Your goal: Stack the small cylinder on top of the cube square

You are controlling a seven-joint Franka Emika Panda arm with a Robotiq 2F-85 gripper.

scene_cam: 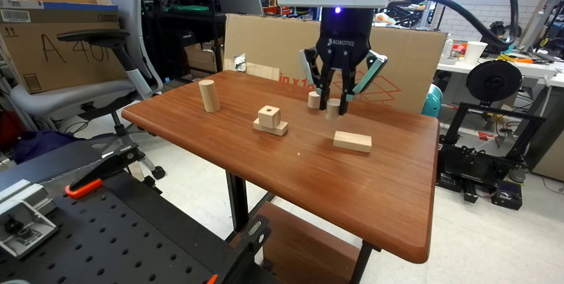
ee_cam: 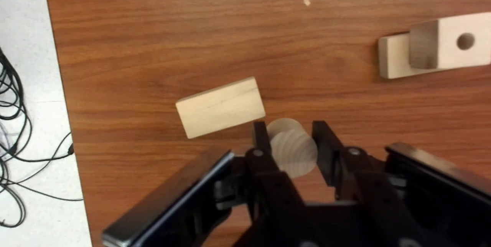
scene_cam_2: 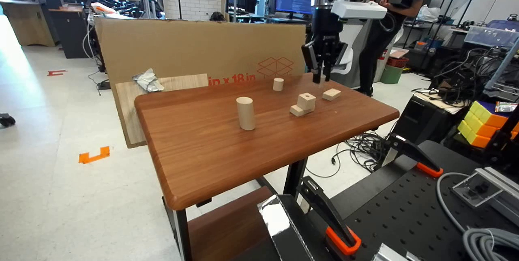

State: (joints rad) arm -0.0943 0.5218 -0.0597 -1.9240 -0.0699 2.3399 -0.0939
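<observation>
The small cylinder, pale wood and stubby, is between the two fingers of my gripper, which is shut on it. It looks held above the table and is blurred in both exterior views. In the wrist view, its ringed end faces the camera, with a finger on either side. The cube square, with a dark hole in its top, sits on a flat wooden slab. The cube is to the upper right of my gripper in the wrist view, partly cut off by the frame edge.
Another short wooden cylinder stands behind my gripper. A tall wooden cylinder stands near the far end. A loose rectangular slab lies close to my gripper. A cardboard sheet stands upright along the edge of the wooden table.
</observation>
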